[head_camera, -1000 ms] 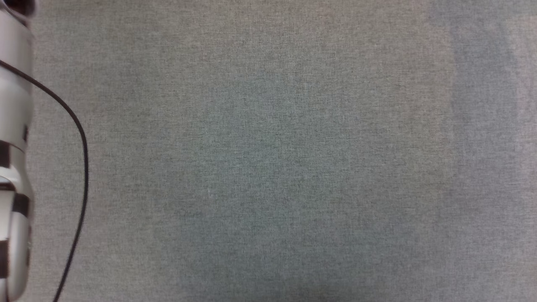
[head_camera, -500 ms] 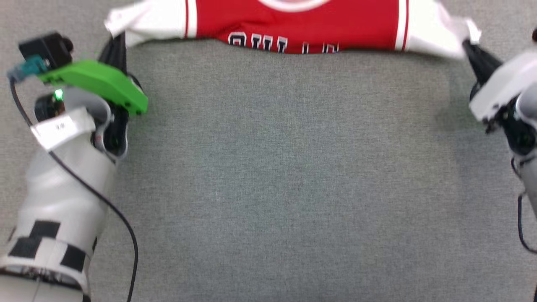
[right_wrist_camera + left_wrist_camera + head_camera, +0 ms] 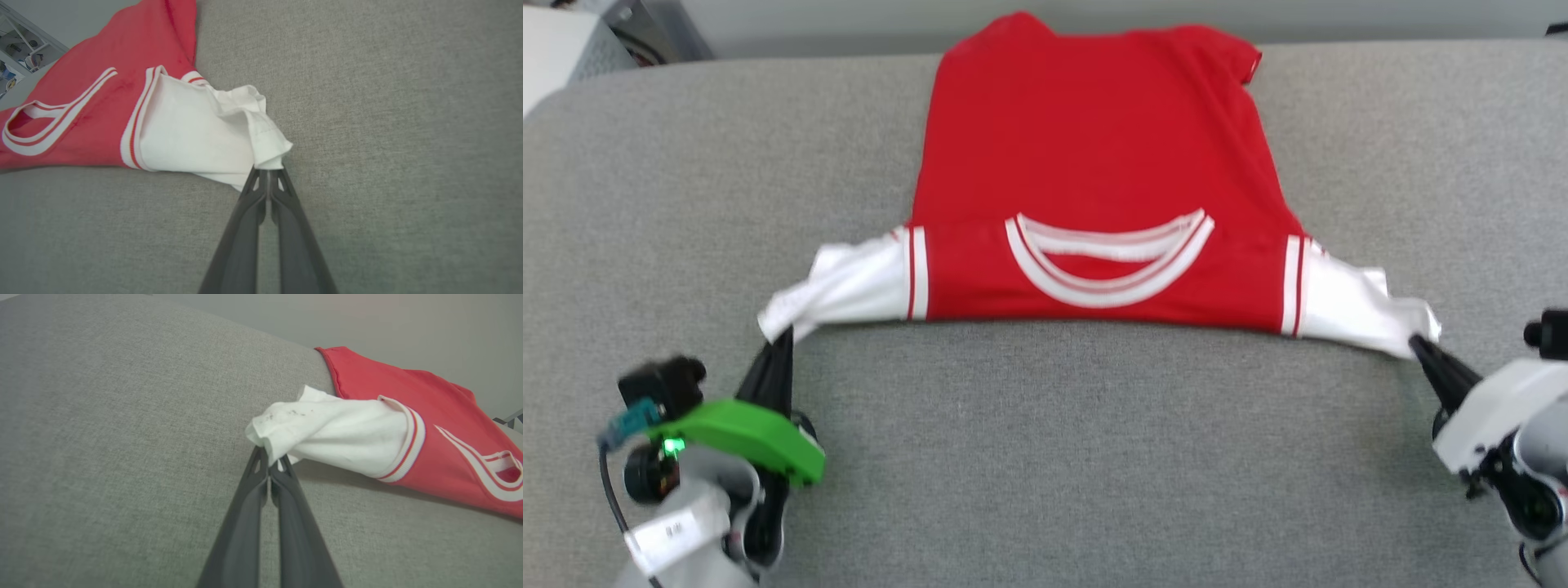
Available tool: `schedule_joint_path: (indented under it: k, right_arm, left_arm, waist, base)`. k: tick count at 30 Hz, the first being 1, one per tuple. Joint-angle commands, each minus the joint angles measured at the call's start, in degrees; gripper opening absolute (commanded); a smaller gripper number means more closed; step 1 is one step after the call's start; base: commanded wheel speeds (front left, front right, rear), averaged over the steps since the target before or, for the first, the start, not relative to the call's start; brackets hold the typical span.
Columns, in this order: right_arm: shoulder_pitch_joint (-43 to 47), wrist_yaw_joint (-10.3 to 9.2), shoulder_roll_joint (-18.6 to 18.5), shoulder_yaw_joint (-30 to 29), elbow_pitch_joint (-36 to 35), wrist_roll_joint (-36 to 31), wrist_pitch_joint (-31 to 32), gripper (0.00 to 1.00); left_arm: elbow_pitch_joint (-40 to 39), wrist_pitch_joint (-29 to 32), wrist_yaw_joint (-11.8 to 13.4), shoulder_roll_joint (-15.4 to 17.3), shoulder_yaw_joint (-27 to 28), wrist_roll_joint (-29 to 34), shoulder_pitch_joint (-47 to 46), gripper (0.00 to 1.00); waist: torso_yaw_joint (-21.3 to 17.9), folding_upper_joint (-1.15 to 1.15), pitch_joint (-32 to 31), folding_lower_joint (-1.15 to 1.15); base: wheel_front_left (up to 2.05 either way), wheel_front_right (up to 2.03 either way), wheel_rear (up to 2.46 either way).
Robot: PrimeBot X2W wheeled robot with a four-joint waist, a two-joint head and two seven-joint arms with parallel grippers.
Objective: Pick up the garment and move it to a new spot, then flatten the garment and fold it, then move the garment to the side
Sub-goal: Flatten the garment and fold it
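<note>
A grey fabric-covered bench (image 3: 1045, 457) spreads across the head view, its far edge rounding off towards a pale wall. The garment (image 3: 1094, 163), a red shirt with white short sleeves, lies spread on the far middle of the bench. Its hem reaches the far edge and its striped white collar (image 3: 1107, 261) faces the robot.

The left hand (image 3: 783, 333), fingers pressed together, pinches the bunched tip of the left sleeve (image 3: 849, 286) at the garment's near left corner. In the left wrist view that sleeve casts a shadow on the cloth below. The right hand (image 3: 1414, 341), likewise closed, pinches the tip of the right sleeve (image 3: 1347, 306) at the near right corner. Between the two grips the shoulder line runs almost straight. A green mount (image 3: 743, 437) sits behind the left hand's dark fingers.
</note>
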Motion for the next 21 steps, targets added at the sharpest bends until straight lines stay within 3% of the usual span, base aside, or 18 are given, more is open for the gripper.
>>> schedule_joint_path:
  k: [1, 14, 21]
  right_arm:
    - [3.0, -0.05, 0.1, -1.2, -1.0, -0.3, 0.6, 0.00]
    - [26.0, -0.05, 8.4, -14.6, -11.1, -5.9, 5.8, 0.00]
    - [32.5, -0.05, 12.6, -18.6, -14.0, -11.3, 8.7, 0.00]
  left_arm:
    - [-1.0, -0.3, 0.7, -0.1, 0.5, 0.8, 2.8, 0.00]
    - [-8.6, 0.9, 6.2, -1.5, 0.3, -0.5, 22.0, 0.00]
    - [-12.9, 0.2, 8.7, -1.6, 0.6, 1.4, 26.7, 0.00]
  waist:
    - [0.2, 0.00, -4.8, 0.01]
    - [1.4, 0.00, -11.0, 0.01]
    - [2.3, 0.00, -11.2, 0.01]
  base:
    - [0.00, 0.00, 0.00]
    - [0.00, 0.00, 0.00]
    - [0.00, 0.00, 0.00]
